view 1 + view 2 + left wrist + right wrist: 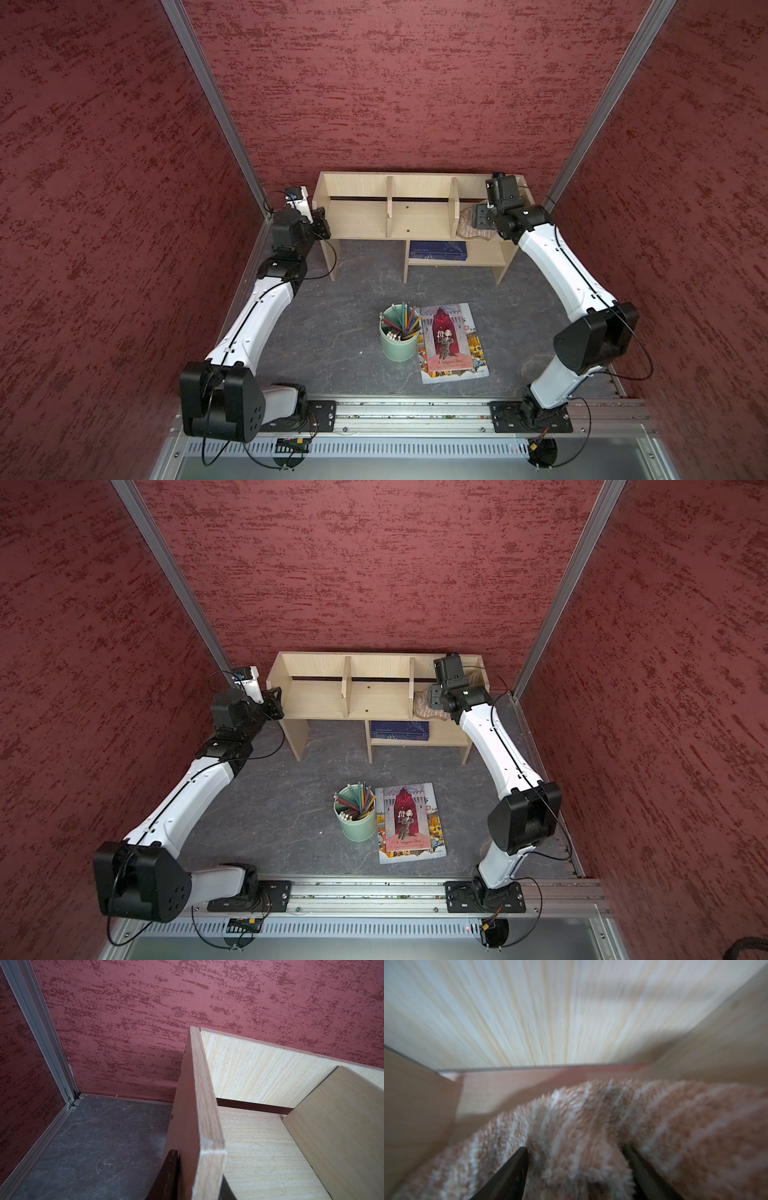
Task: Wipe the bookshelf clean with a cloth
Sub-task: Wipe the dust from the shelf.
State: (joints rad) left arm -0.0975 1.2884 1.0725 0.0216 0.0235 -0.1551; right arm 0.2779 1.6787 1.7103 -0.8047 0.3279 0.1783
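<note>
while straddling the cloth (pixel 591 1122) on the bookshelf (pixel 415 220) with the right pincer (pixel 574 1147) spread open, risks leaving it behind; with the left pincer (pixel 197 1174) clenched on its side panel (pixel 199 1105), could tug it askew.

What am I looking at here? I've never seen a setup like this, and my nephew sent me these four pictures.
It is a robot with two jointed arms fixed at a table's edge, each ending in a gripper. Two pictures look down from overhead and are nearly alike. The other two come from small cameras on the arms' wrists. On the grey table are a wooden bookshelf, a green pencil cup and an illustrated book lying flat. A blue book lies on the bookshelf's lower shelf. The left gripper straddles the bookshelf's side panel and appears to clamp it. The right gripper, jaws apart, rests on a striped beige cloth in the compartment nearest the right arm.
</note>
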